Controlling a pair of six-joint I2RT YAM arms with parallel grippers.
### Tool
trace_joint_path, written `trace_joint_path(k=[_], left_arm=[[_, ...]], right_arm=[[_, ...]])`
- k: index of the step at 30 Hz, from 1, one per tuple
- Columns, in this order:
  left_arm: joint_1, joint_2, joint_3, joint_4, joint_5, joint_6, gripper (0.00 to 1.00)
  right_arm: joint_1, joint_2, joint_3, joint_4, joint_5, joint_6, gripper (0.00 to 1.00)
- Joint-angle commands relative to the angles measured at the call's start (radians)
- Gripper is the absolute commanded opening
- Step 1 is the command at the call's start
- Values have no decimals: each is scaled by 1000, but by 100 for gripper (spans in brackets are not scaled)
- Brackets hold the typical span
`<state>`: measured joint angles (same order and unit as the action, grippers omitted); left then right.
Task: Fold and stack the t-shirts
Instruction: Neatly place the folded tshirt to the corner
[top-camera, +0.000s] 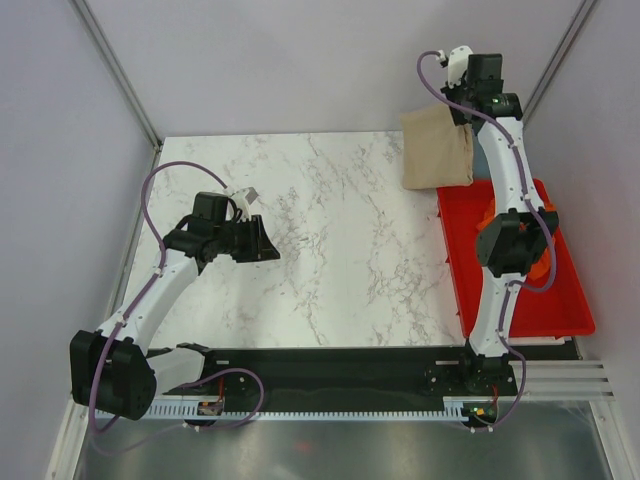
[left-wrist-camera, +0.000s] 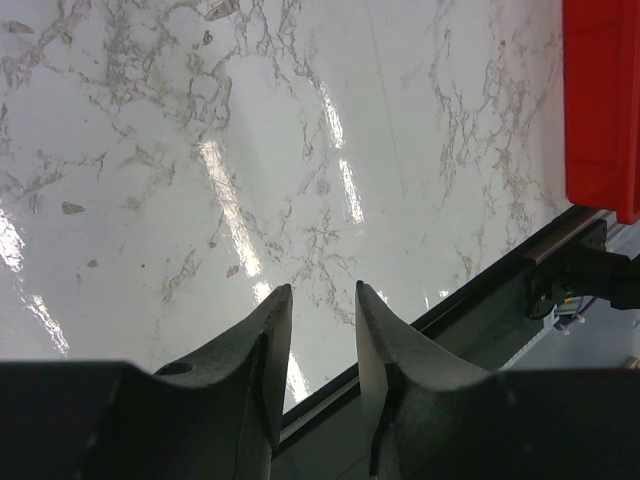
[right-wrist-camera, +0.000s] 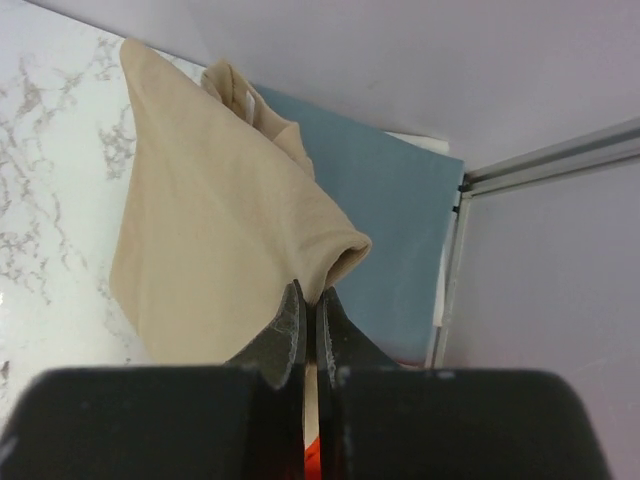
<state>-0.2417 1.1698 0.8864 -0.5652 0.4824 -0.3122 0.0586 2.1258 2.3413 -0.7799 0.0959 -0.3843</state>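
My right gripper (right-wrist-camera: 310, 296) is shut on a fold of the tan t-shirt (right-wrist-camera: 210, 240), which hangs in a loose drape at the far right corner of the table (top-camera: 437, 148). Under it lies the slate blue-grey t-shirt (right-wrist-camera: 390, 210), flat against the back wall. A bit of the orange t-shirt (top-camera: 490, 214) shows in the red tray (top-camera: 560, 300), mostly hidden by the right arm. Over the left middle of the marble table hovers my left gripper (top-camera: 270, 245), its fingers (left-wrist-camera: 270, 320) apart with nothing between them, far from any shirt.
The red tray's corner (left-wrist-camera: 600, 110) shows at the top right of the left wrist view. A black rail (left-wrist-camera: 520, 270) runs along the table's near edge. Metal frame posts (right-wrist-camera: 540, 165) and grey walls close off the back and sides.
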Motion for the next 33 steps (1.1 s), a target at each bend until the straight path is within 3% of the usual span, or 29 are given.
trace_joint_path(k=[1, 15, 33], left_arm=[[4, 4, 5, 39, 35, 38, 39], [4, 45, 5, 39, 10, 39, 39], [2, 80, 8, 37, 2, 45, 39]], right_arm=[[-54, 16, 99, 24, -61, -28, 0], [-170, 175, 233, 171, -159, -88, 0], [-253, 305, 251, 355, -209, -62, 0]])
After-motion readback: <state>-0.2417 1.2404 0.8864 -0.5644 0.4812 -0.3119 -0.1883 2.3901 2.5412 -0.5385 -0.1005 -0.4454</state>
